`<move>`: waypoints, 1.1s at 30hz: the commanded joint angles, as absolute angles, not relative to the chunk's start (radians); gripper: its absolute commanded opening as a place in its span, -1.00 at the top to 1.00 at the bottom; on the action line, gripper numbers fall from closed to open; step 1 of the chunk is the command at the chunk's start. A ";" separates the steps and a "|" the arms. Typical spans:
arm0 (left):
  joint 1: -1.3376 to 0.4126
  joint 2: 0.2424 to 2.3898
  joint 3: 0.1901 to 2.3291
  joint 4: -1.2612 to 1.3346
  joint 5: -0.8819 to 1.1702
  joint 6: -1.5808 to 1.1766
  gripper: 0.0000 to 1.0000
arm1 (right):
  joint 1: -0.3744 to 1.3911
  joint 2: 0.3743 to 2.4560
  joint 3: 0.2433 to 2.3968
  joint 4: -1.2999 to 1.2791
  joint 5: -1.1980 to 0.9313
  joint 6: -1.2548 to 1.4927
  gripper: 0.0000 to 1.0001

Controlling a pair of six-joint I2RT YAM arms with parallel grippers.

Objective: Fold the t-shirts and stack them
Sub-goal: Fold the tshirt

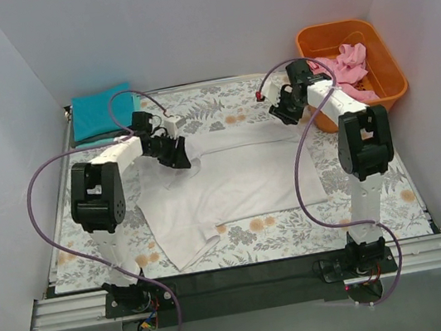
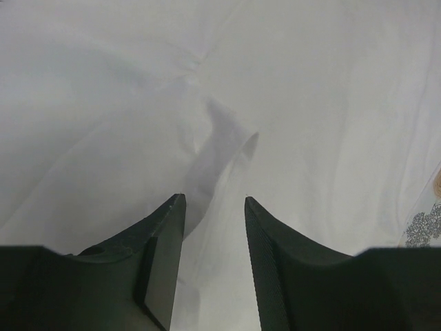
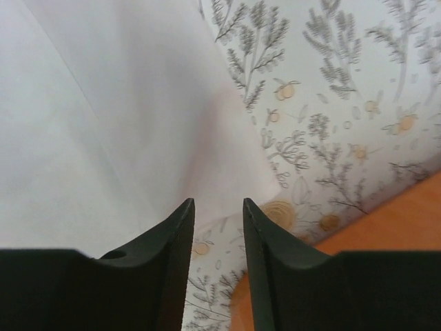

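1. Already the teal t-shirt (image 1: 99, 113) lies folded at 10 o'clock on the tabletop (image 1: 228, 107).
2. White t-shirt (image 1: 232, 185) lies centre and looks only partly folded; left fingers (image 2: 172, 224) and right fingers (image 3: 180, 231) hover apart, empty, over its far edge.
3. Pink t-shirt (image 1: 347, 65) waits in the orange tub (image 1: 391, 71) at 2 o'clock.

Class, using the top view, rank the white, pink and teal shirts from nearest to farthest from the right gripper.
1. White shirt, mid-table, its corner beside the right gripper.
2. Pink shirt, in the tub to the right.
3. Teal shirt, far left corner.
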State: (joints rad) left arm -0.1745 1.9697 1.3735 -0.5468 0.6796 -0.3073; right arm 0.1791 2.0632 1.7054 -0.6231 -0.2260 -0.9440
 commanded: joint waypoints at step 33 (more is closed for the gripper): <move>-0.178 1.816 1.258 -0.811 0.445 0.202 0.09 | 0.187 2.077 1.600 -0.686 -0.149 -1.123 0.23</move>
State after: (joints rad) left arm -0.1680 1.8164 1.2533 -0.7849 0.4576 0.1375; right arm 0.1795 2.0903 1.6024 -0.6804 -0.1585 -1.0584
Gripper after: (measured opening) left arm 0.454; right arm 0.386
